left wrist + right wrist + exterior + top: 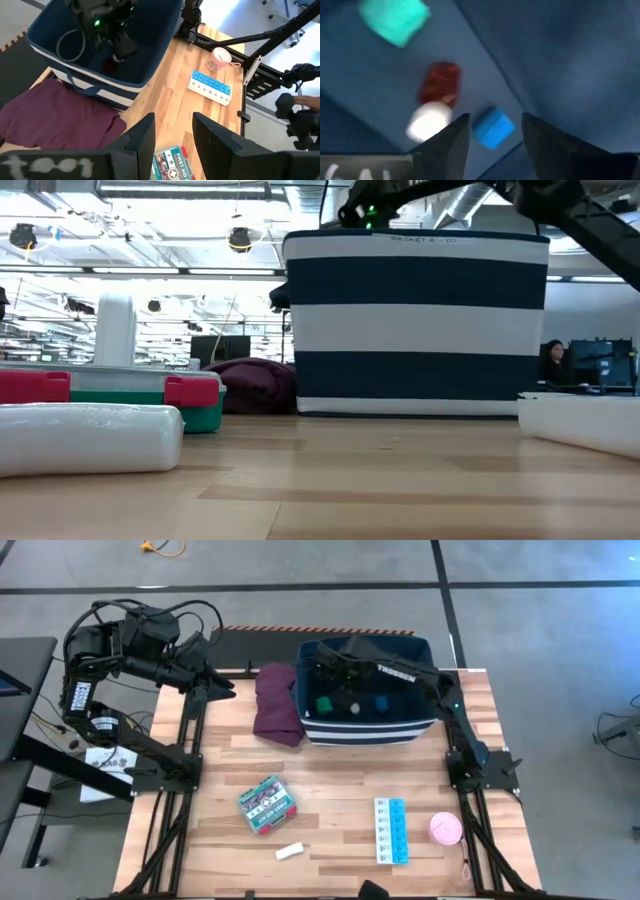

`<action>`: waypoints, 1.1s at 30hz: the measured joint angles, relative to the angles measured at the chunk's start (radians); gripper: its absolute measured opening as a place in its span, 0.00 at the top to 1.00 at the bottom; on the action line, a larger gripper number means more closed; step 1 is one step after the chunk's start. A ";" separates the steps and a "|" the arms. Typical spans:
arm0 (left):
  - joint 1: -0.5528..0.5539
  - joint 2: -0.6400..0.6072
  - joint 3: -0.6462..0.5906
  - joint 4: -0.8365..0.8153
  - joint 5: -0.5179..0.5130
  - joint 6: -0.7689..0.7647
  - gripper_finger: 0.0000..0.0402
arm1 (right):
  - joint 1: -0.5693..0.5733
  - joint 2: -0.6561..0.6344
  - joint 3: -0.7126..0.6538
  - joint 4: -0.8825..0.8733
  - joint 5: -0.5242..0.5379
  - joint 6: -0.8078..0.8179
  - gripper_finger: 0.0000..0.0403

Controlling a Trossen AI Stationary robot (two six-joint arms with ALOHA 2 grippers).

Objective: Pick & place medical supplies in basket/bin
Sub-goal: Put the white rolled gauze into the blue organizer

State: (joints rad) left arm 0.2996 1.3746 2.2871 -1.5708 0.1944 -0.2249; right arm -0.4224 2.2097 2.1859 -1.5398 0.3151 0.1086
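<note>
inside the large navy-blue striped fabric bin [420, 728], the right gripper [490, 127] is held open above a small blue block [493, 128], a red-white piece [436, 97] and a green block [394, 19]; the left gripper [173, 130], parted, is parked beside the bin.

A large industrial lab hall is seen: a wooden worktable [330, 765] on black metal framing stands on a grey concrete floor [540, 630] marked with dark lines, while exposed ceiling ducts [180, 190], hanging lamps [239, 240] and a person at monitors [600, 365] are visible beyond.
</note>
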 joint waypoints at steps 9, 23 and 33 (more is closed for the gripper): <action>0.000 0.000 0.000 0.000 -0.023 0.000 0.71 | 0.040 -0.071 0.016 -0.014 0.033 -0.058 0.50; 0.000 0.000 0.000 0.000 -0.040 0.000 0.71 | 0.260 -0.451 0.165 0.106 -0.067 -0.083 0.48; 0.000 0.000 0.000 0.000 -0.043 0.021 0.71 | 0.659 -0.518 0.165 0.468 -0.214 -0.135 0.55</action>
State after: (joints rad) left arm 0.2996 1.3746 2.2871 -1.5711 0.1513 -0.2043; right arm 0.2363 1.6915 2.3514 -1.0718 0.1013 -0.0265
